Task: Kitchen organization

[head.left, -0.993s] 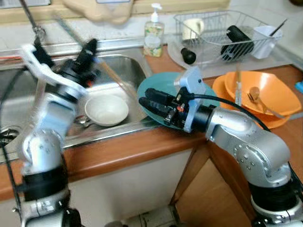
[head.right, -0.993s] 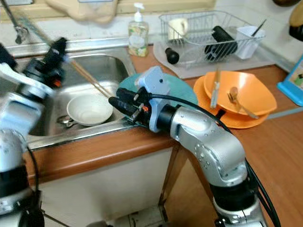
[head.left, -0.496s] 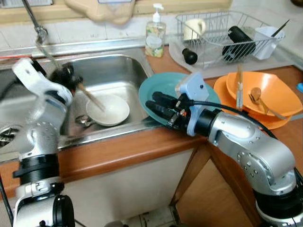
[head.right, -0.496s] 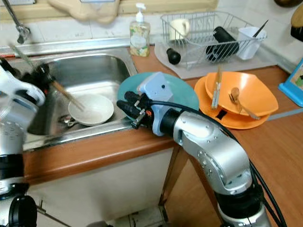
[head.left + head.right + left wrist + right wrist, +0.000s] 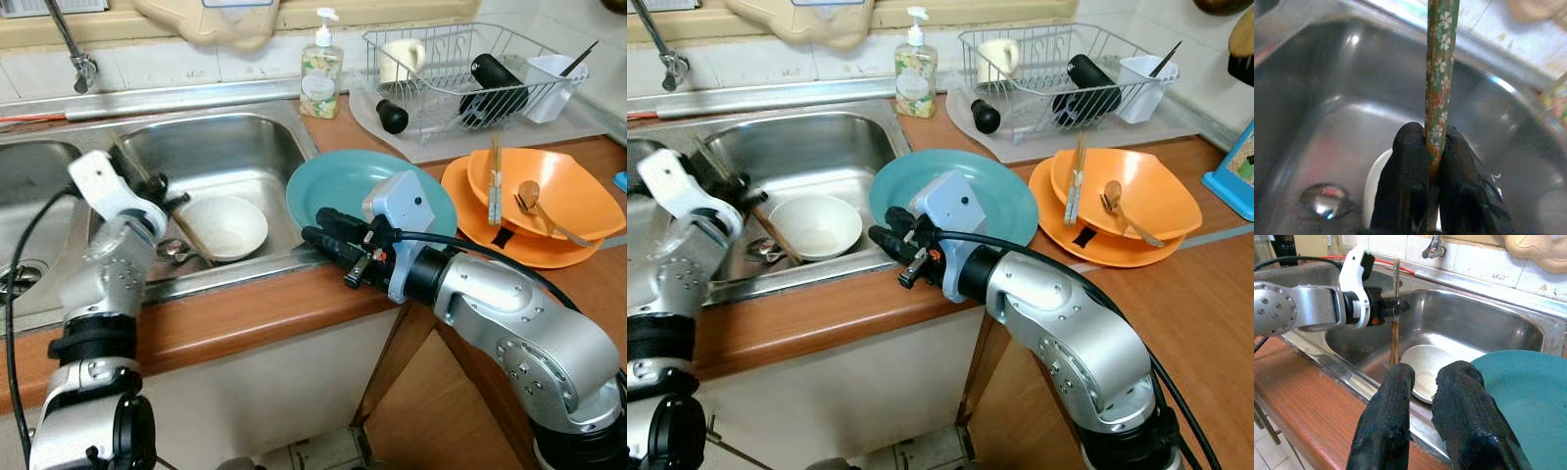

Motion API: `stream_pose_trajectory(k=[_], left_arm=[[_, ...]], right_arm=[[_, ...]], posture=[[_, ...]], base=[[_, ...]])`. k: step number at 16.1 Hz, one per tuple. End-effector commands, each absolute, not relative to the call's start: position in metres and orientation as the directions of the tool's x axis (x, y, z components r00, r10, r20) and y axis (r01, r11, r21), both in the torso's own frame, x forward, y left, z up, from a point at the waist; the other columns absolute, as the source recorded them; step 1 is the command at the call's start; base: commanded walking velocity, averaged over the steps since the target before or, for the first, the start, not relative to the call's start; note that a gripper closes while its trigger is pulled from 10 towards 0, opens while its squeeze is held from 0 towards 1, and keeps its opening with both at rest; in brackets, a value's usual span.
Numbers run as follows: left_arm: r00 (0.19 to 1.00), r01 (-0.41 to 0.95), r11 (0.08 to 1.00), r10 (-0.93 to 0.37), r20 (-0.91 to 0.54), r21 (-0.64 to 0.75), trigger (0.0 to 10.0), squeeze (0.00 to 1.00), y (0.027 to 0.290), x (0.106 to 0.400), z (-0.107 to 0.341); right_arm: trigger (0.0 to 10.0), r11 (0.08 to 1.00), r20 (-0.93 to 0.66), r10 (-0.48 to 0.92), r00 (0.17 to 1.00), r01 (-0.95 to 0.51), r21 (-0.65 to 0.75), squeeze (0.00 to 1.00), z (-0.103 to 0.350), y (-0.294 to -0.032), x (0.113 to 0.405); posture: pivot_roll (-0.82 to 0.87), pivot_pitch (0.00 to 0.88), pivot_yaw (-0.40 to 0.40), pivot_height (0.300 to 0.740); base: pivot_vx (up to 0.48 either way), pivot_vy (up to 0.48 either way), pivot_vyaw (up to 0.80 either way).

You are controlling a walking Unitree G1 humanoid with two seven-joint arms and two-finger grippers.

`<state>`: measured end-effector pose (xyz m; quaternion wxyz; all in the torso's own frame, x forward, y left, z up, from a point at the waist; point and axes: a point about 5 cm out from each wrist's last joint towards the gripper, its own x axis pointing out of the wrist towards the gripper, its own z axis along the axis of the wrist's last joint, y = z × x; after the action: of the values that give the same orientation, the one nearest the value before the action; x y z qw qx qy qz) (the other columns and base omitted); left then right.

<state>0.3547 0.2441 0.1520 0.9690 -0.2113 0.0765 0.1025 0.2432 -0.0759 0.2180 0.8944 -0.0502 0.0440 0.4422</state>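
Left hand (image 5: 1432, 161): just above the steel sink (image 5: 245, 147), its black fingers (image 5: 1405, 181) pinched tight on a pair of flower-patterned chopsticks (image 5: 1440, 73).
Chopsticks: nearly upright in that grip, one end reaching down to the sink floor just beside the white bowl (image 5: 223, 225).
White bowl: on the sink floor, right way up, with a spoon (image 5: 168, 253) lying next to it.
Right hand (image 5: 328, 230): hovering over the counter (image 5: 245, 313) edge at the near rim of the teal plate (image 5: 343, 181), fingers a little apart, holding nothing.
Teal plate: flat on the counter, hard against the sink's right edge.
Further right: orange bowl (image 5: 558, 191) with utensils in it, on an orange plate (image 5: 470, 201).
Back of the counter: soap bottle (image 5: 319, 69) and wire dish rack (image 5: 460, 64).
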Motion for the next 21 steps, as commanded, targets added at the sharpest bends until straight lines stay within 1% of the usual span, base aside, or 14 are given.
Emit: stream_pose_trajectory(k=[1,7,10,11,12,13,14,15,16,17,18,20,21], left_arm=[[0.963,-0.243,0.892,0.176,-0.202,-0.38,10.0,1.0,0.245,0.358,0.154],[0.967,-0.225,0.911,0.166,-0.191,-0.347,10.0,1.0,0.244,0.359,0.155],[0.972,-0.208,0.942,0.169,-0.163,-0.263,10.0,1.0,0.245,0.358,0.162],[0.978,-0.183,0.959,0.155,-0.141,-0.217,10.0,1.0,0.243,0.357,0.166],[0.985,-0.147,0.971,0.126,-0.119,-0.188,10.0,1.0,0.239,0.355,0.169],[0.995,-0.074,0.984,0.061,-0.084,-0.162,10.0,1.0,0.231,0.353,0.174],[0.998,-0.008,0.988,-0.001,-0.06,-0.153,10.0,1.0,0.223,0.351,0.177],[0.991,0.126,0.98,-0.131,-0.02,-0.157,10.0,1.0,0.205,0.347,0.183],[0.978,0.204,0.965,-0.207,0.0,-0.166,10.0,1.0,0.194,0.344,0.186],[0.944,0.327,0.926,-0.328,0.028,-0.186,10.0,1.0,0.176,0.339,0.192],[0.931,0.362,0.911,-0.363,0.036,-0.198,10.0,1.0,0.171,0.338,0.193],[0.879,0.47,0.838,-0.471,0.067,-0.278,10.0,1.0,0.153,0.333,0.198],[0.87,0.486,0.823,-0.488,0.074,-0.294,10.0,1.0,0.15,0.333,0.199]], right_arm=[[10.0,0.597,-0.125,0.791,0.599,-0.8,-0.056,0.0,0.219,-0.075,0.24],[10.0,0.631,-0.124,0.765,0.632,-0.774,-0.05,0.0,0.219,-0.078,0.243],[10.0,0.71,-0.112,0.696,0.709,-0.703,-0.04,0.0,0.221,-0.09,0.25],[10.0,0.755,-0.11,0.648,0.753,-0.654,-0.031,0.0,0.222,-0.098,0.254],[10.0,0.801,-0.107,0.594,0.797,-0.599,-0.017,0.0,0.222,-0.106,0.258],[10.0,0.846,-0.11,0.531,0.84,-0.533,0.016,0.0,0.221,-0.115,0.263],[10.0,0.871,-0.118,0.49,0.864,-0.488,0.045,0.42,0.22,-0.123,0.265],[10.0,0.905,-0.142,0.425,0.894,-0.42,0.063,1.0,0.218,-0.136,0.269],[10.0,0.923,-0.159,0.386,0.909,-0.38,0.068,1.0,0.216,-0.144,0.271],[10.0,0.938,-0.183,0.345,0.92,-0.339,0.068,1.0,0.214,-0.153,0.271],[10.0,0.941,-0.189,0.338,0.922,-0.331,0.066,1.0,0.213,-0.155,0.271],[10.0,0.95,-0.211,0.313,0.926,-0.307,0.06,1.0,0.212,-0.162,0.269],[10.0,0.951,-0.216,0.31,0.926,-0.305,0.058,1.0,0.211,-0.164,0.269]], posture=[[-0.14,0.0,0.038,0.74],[-0.14,0.0,0.037,0.74],[-0.14,0.0,0.023,0.74],[-0.13,0.0,0.018,0.74],[-0.13,0.0,0.014,0.74],[-0.13,0.0,0.01,0.74],[-0.13,0.0,0.01,0.74],[-0.13,0.0,0.008,0.74],[-0.13,0.0,0.008,0.74],[-0.13,0.0,0.007,0.74],[-0.13,0.0,0.009,0.74],[-0.14,0.0,0.018,0.74],[-0.14,0.0,0.018,0.74]], base=[[0.0,0.0,0.0],[0.0,0.0,0.0],[0.0,0.0,0.0],[0.0,0.0,0.0],[0.0,0.0,0.0],[0.0,0.0,0.0],[0.0,0.0,0.0],[0.0,0.0,0.0],[0.0,0.0,0.0],[0.0,0.0,0.0],[0.0,0.0,0.0],[0.0,0.0,0.0],[0.0,0.0,0.0]])
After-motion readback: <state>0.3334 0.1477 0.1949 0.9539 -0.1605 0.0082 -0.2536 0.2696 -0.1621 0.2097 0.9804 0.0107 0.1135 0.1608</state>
